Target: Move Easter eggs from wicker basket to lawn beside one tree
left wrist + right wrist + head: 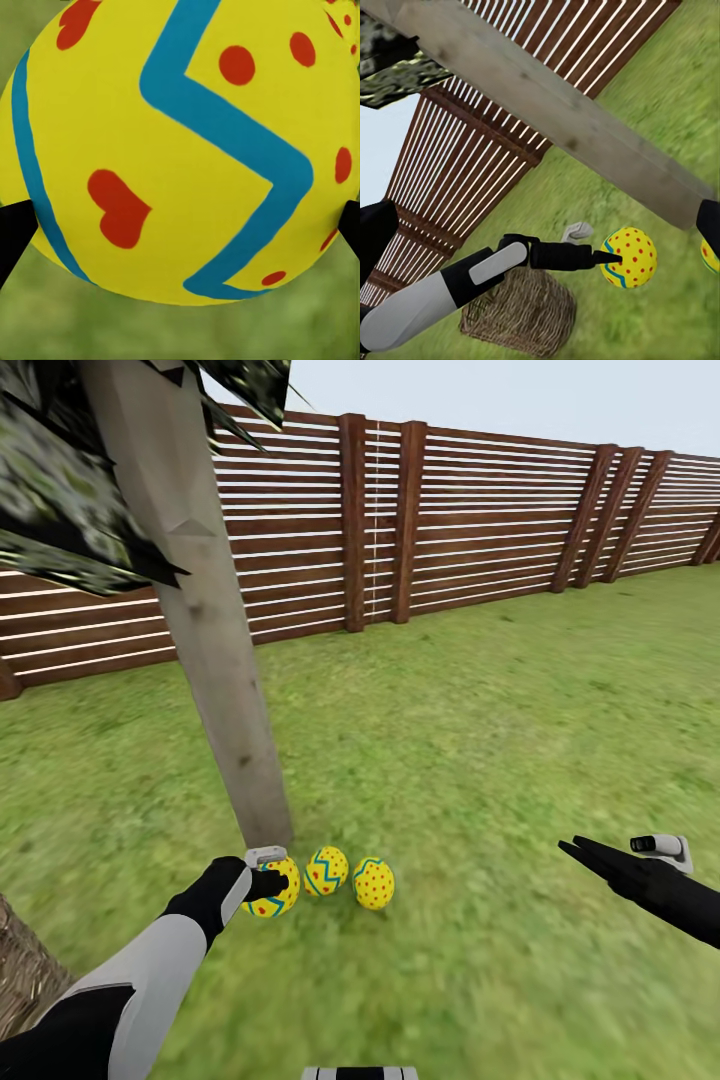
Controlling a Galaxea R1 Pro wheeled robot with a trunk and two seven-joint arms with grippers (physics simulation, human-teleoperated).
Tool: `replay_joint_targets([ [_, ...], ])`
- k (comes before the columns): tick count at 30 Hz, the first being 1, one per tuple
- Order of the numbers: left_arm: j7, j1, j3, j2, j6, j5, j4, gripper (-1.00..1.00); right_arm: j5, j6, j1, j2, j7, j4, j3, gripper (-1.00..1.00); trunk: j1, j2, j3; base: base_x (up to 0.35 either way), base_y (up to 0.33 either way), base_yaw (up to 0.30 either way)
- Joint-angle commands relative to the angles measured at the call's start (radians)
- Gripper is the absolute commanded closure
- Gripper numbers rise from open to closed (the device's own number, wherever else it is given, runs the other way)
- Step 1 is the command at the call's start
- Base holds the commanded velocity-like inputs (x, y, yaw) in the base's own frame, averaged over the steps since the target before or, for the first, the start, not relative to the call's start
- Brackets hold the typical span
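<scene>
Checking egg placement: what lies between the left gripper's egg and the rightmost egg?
In the head view, the third egg, blue-zigzagged, sits between the egg at the left gripper and the red-dotted rightmost egg, all by the trunk.

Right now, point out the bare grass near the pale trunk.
Open green lawn runs from the three yellow dotted eggs toward the brown slat fence and the right gripper. Crowded: the pale trunk's foot, where the left gripper meets an egg.
</scene>
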Motion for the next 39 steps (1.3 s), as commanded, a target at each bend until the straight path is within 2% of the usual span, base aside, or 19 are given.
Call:
replay_joint_targets([
  [1,0.004,0.0,0.006,-0.001,0.006,0.002,-0.002,1.0,0.002,0.004,-0.001,0.0,0.004,0.0,-0.001,-1.0,0.0,0.0,-0.001,0.037,-0.006,0.0],
  [15,0.005,0.0,0.006,-0.001,0.004,0.003,-0.003,1.0,0.002,0.004,-0.001,-0.001,0.004,0.0,-0.001,-1.0,0.0,0.0,-0.001,0.005,-0.001,0.0],
  [28,0.014,0.0,0.006,-0.001,-0.004,0.002,-0.002,1.0,0.002,0.004,0.0,0.0,0.004,0.0,-0.001,-1.0,0.006,-0.003,-0.051,0.0,0.0,0.0],
  [33,0.095,0.0,0.006,-0.002,-0.026,0.008,-0.002,1.0,0.002,0.004,-0.001,-0.001,0.004,0.0,0.0,-1.0,0.008,-0.005,-0.07,0.0,0.0,0.0],
  [39,0.11,0.0,0.006,-0.001,-0.03,0.01,-0.002,1.0,0.002,0.004,0.0,-0.001,0.004,0.0,-0.001,-1.0,0.011,-0.006,-0.094,0.0,0.0,0.0],
])
